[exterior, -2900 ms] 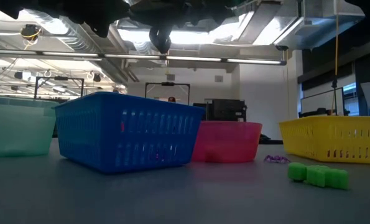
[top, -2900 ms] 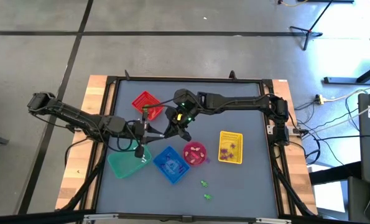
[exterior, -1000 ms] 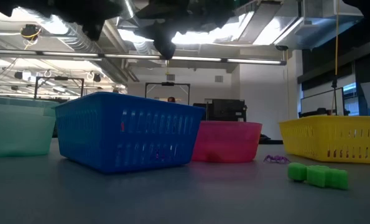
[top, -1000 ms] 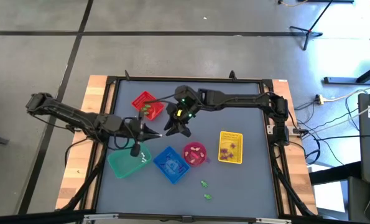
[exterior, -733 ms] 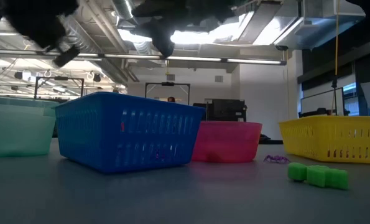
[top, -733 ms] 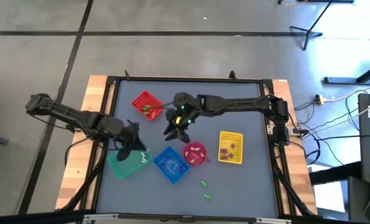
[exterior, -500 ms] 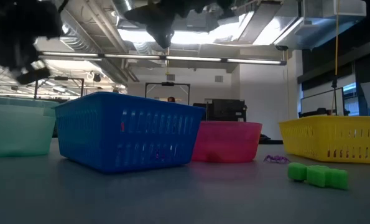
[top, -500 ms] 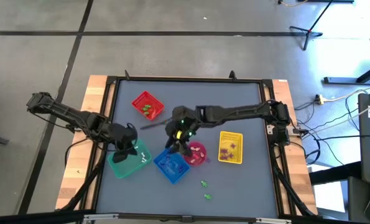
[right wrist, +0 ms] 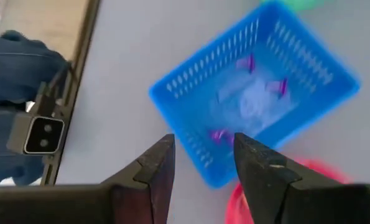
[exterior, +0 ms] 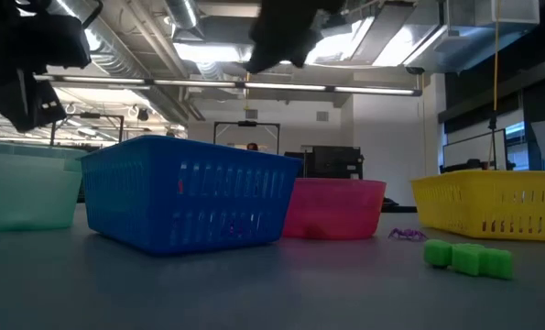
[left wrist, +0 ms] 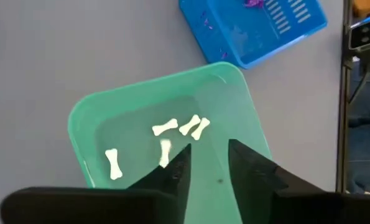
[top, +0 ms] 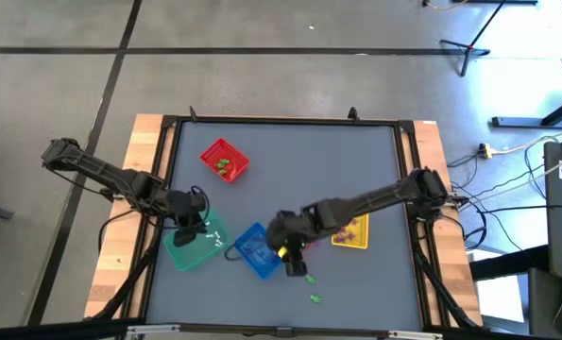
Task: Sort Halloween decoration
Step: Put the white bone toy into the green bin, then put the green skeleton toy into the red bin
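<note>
Several white bone trinkets (left wrist: 166, 129) lie on the floor of the teal basket (left wrist: 85, 118). My left gripper (left wrist: 208, 148) hangs open just above them, pointing steeply down, nothing between its fingers. Purple trinkets (right wrist: 247, 63) lie in the blue basket (right wrist: 191, 81). My right gripper (right wrist: 204, 140) hovers open above that basket's near corner, beside the pink bowl (exterior: 336, 209), and holds nothing. Green trinkets (top: 310, 279) and a purple trinket (exterior: 405, 235) rest loose on the table near its front edge.
A red basket (top: 224, 161) with green pieces stands at the far left. The yellow basket (top: 353, 231) holding purple pieces sits right of the pink bowl, partly under my right arm. Bare grey table lies across the far half and along the right side.
My left gripper has swung from the table's middle toward the near left, over the teal basket, and tipped steeply down. My right gripper has travelled from beside the red basket toward the near edge, ending over the blue basket and pink bowl.
</note>
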Available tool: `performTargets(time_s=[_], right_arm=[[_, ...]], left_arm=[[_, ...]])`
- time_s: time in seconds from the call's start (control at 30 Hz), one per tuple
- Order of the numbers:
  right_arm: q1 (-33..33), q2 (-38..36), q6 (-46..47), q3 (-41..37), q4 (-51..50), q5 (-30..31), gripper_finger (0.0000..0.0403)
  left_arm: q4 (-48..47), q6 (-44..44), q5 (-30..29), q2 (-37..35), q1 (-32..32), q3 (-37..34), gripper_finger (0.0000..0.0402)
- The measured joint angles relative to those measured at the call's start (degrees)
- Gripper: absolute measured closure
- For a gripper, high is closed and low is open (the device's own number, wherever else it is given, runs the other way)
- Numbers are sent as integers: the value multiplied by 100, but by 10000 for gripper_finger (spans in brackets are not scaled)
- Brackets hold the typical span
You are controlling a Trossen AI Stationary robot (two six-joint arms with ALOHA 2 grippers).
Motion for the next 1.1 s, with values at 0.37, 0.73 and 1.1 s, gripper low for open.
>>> performTargets(time_s=[0.37,0.73,1.1], right_arm=[[1009,0,2206,-74,-629,1133,239],[1791,0,4728,-771,-624,2167,239],[2073,-2,5426,-1762,269,2618,239]], left_arm=[[18,8,-3,15,0,2,272],[37,15,-3,15,0,1,271],[40,15,-1,15,0,2,271]])
